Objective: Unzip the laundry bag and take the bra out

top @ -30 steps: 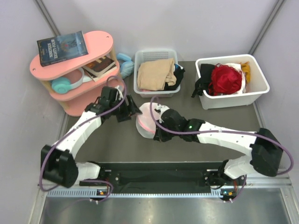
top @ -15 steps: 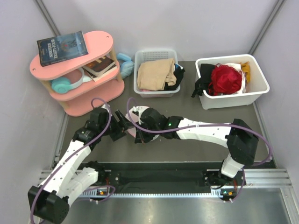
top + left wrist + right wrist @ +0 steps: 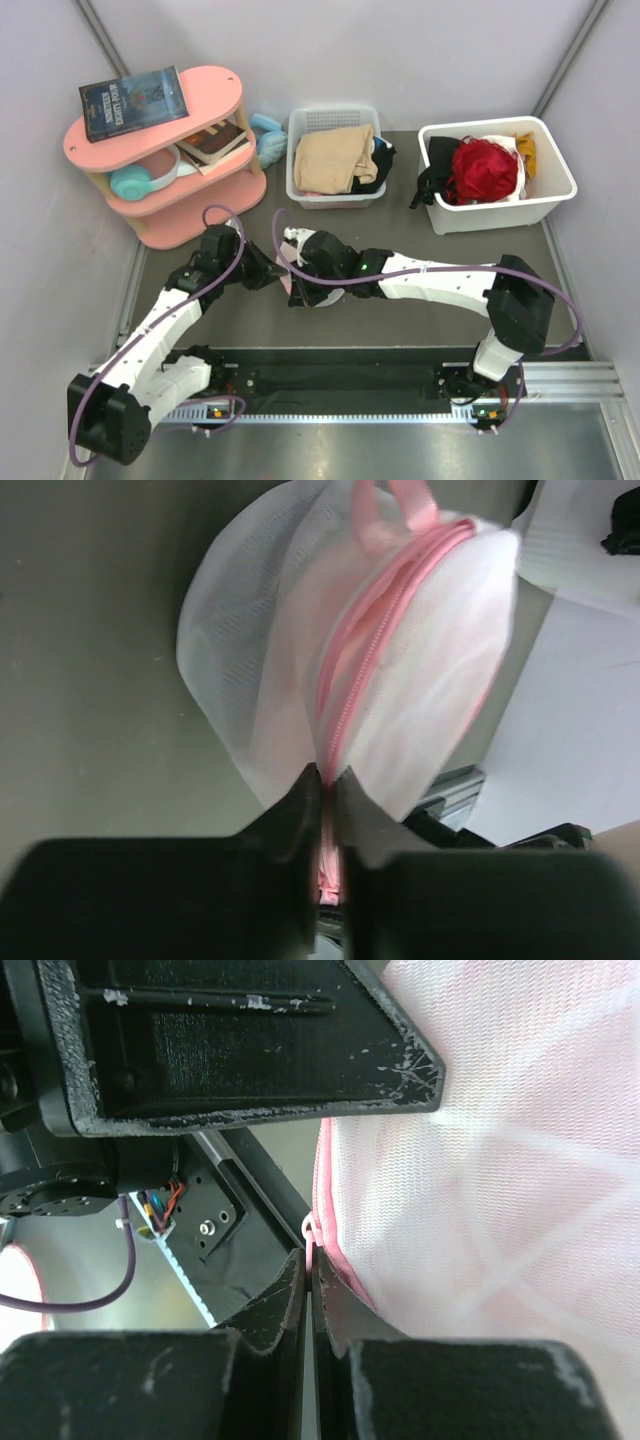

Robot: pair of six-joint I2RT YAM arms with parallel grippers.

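The laundry bag [image 3: 430, 680] is a round white mesh pouch with a pink zipper [image 3: 345, 680] along its rim. It is held up between both grippers over the dark mat [image 3: 250, 320]. My left gripper [image 3: 327, 800] is shut on the bag's zipper seam at its lower edge. My right gripper [image 3: 311, 1270] is shut on the small pink zipper pull [image 3: 312, 1232] at the edge of the bag [image 3: 500, 1160]. From above, the bag [image 3: 289, 262] shows as a small pale patch between the left gripper [image 3: 270, 272] and the right gripper [image 3: 298, 285]. The bra is hidden.
A pink three-tier shelf [image 3: 160, 150] with a book and blue headphones stands at the back left. A white basket [image 3: 335, 155] holds beige clothing. A white bin [image 3: 495, 172] at the back right holds a red and a black garment.
The right arm carried the bag slightly left. The left gripper, open before, has closed on the bag's zipper seam. The right gripper stays shut.
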